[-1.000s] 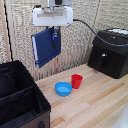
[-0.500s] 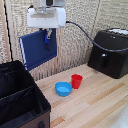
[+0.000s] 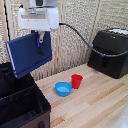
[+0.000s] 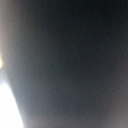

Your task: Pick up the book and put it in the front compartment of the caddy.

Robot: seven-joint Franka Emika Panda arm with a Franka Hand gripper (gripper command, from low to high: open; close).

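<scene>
The dark blue book (image 3: 29, 54) hangs tilted in the air, held near its upper edge by my gripper (image 3: 40, 41), which is shut on it. It hovers above the back part of the black fabric caddy (image 3: 37, 102) at the exterior view's left. A black divider (image 3: 17, 94) splits the caddy into two sections. The front compartment (image 3: 17, 111) lies below and nearer the camera than the book, with a small round grey fitting (image 3: 41, 124) on its outer wall. The wrist view is almost all dark blur, apparently the book's cover (image 4: 70, 60) close up.
A round blue bowl (image 3: 63, 89) and a red cup (image 3: 76, 81) stand on the wooden table (image 3: 95, 107) to the right of the caddy. A glossy black appliance (image 3: 111, 52) sits at the back right, with a cable running to the arm. A wicker screen forms the backdrop.
The gripper has carried the book toward the exterior view's left, from above the table by the bowl to above the caddy. The book is more tilted now.
</scene>
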